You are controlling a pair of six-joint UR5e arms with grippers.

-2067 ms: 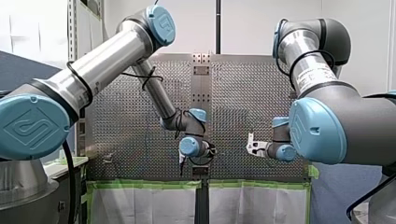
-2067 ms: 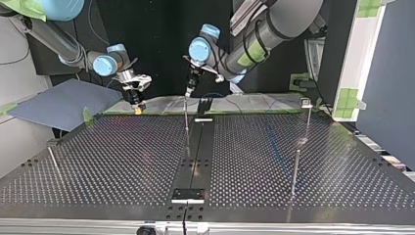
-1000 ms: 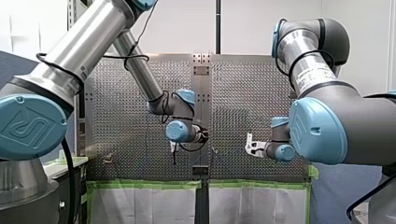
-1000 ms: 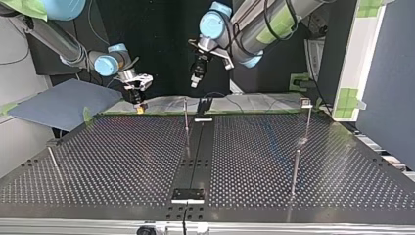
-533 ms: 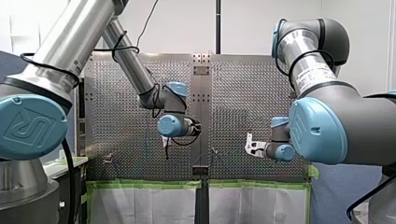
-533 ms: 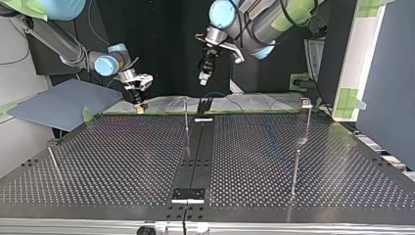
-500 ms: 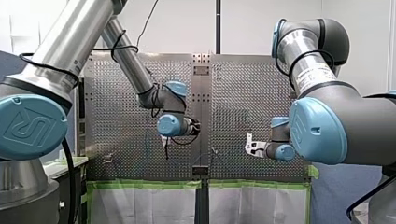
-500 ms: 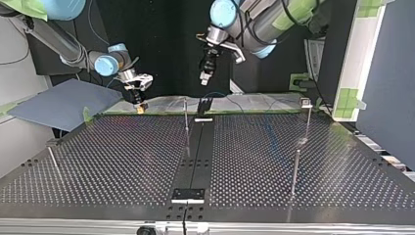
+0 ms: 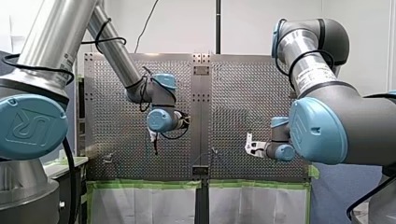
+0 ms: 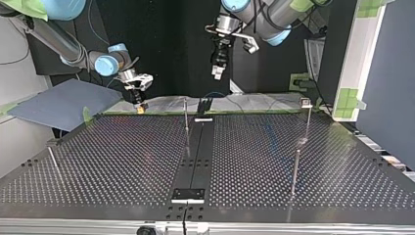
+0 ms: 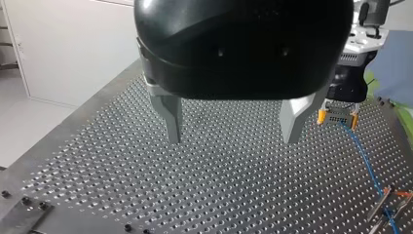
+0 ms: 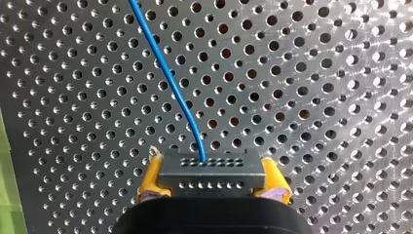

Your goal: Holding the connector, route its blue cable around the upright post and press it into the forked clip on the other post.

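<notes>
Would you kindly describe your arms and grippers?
My left arm and my right arm are silver tubes with light-blue joint caps and black cables. My left gripper is black with grey metal jaws; my right gripper has yellow-padded jaws.

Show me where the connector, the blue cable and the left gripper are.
connector (image 12: 213, 170), right wrist view, middle of its dark face.
blue cable (image 12: 168, 73), right wrist view, midway along its visible run.
left gripper (image 11: 233, 140), left wrist view, midway between its open fingertips.
</notes>
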